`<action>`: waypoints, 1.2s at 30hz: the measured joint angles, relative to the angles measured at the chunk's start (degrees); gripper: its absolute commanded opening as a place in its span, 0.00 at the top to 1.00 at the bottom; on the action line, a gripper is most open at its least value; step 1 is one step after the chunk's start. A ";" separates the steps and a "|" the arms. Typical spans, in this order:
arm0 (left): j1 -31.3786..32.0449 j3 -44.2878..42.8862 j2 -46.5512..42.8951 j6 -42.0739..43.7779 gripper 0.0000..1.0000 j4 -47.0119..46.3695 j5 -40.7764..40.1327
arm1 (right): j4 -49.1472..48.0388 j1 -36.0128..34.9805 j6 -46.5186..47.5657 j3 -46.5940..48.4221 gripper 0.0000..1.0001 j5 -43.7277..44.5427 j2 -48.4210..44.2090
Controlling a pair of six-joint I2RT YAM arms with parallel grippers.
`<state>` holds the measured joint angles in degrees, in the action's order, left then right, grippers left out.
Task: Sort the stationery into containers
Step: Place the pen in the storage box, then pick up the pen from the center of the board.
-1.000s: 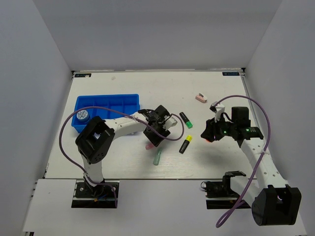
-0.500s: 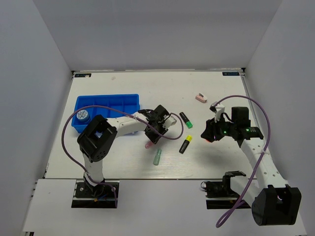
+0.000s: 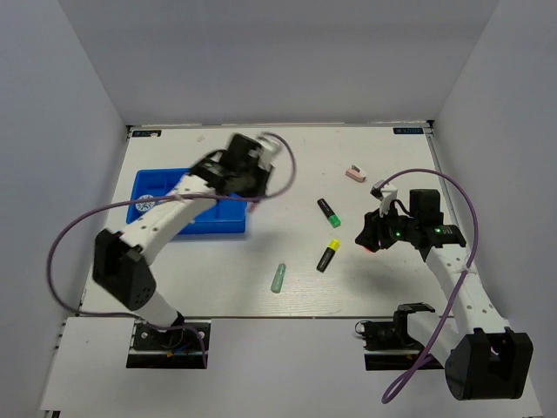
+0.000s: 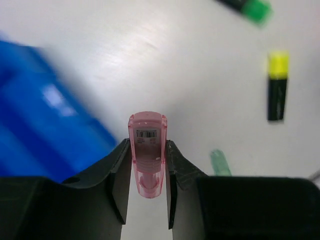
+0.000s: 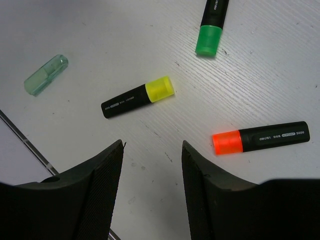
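My left gripper [image 4: 147,145] is shut on the pink capsule eraser [image 4: 147,160], which stands upright between the jaws with its barcode label showing. In the top view that gripper [image 3: 251,177] hangs over the right end of the blue tray [image 3: 196,228]. On the table lie the mint eraser [image 3: 278,278], the yellow-capped highlighter [image 3: 328,255] and the green-capped highlighter [image 3: 328,212]. Further back lies the small pink clip [image 3: 354,172]. My right gripper [image 5: 152,146] is open above bare table, with the orange-capped highlighter [image 5: 260,137] just to its right and the yellow one [image 5: 138,96] ahead.
The round blue-white roll [image 3: 144,206] sits in the tray's left end. White walls close in the table on three sides. The left arm's purple cable [image 3: 87,218] loops over the table's left part.
The left gripper closed on the pink eraser beside the mint one, lifted it and swung back-left over the tray's right end. The right arm has not moved.
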<state>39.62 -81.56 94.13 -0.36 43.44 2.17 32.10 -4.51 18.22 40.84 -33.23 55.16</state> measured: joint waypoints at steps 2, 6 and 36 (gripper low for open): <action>-6.71 -1.44 -4.72 -1.29 0.91 -0.39 -1.79 | -0.02 0.00 0.02 0.00 0.46 -0.02 -0.11; -21.16 -1.79 -9.66 -3.63 0.91 -0.31 -7.67 | 0.02 0.00 0.02 0.00 0.46 -0.20 -0.35; -35.82 4.37 0.61 -7.85 0.98 1.07 -12.70 | 0.83 0.07 0.04 0.22 0.45 -0.39 -0.61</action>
<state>3.79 -77.19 94.74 -8.21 44.51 -10.52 32.93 -4.45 18.26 41.06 -33.63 54.54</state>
